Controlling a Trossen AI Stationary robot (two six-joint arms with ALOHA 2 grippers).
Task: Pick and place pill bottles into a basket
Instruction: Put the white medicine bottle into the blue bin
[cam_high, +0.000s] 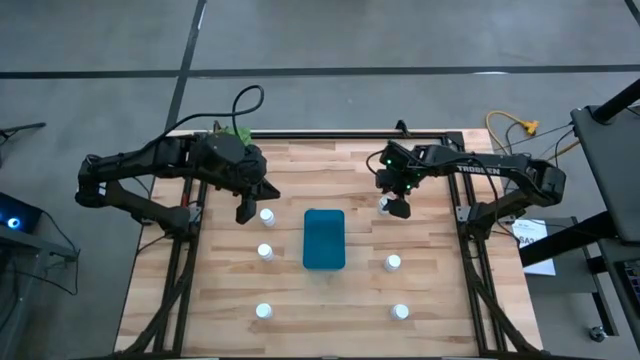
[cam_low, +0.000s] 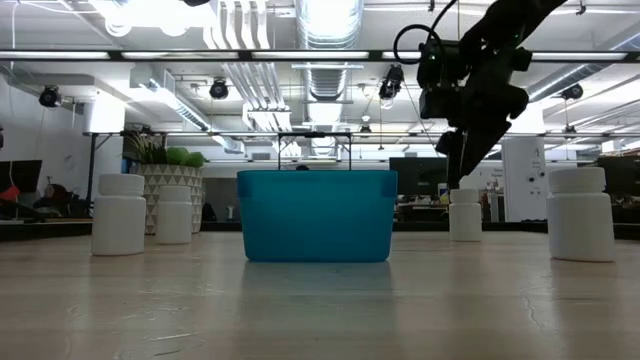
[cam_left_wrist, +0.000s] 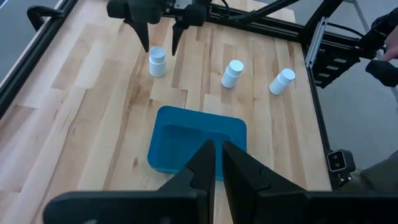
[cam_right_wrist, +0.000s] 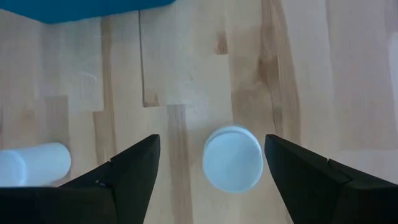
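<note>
The teal basket stands mid-table, and it also shows in the low view and the left wrist view. White pill bottles stand upright around it: three on the left and two on the right. My right gripper is open and points down. Its fingers stand on either side of another upright bottle, just above it, without touching, as the low view shows. My left gripper is shut and empty, left of the basket beside the far-left bottle.
A white plant pot with green leaves stands at the table's far left edge. Black frame rails run along the table's sides. Bare wood lies in front of the basket, between the near bottles.
</note>
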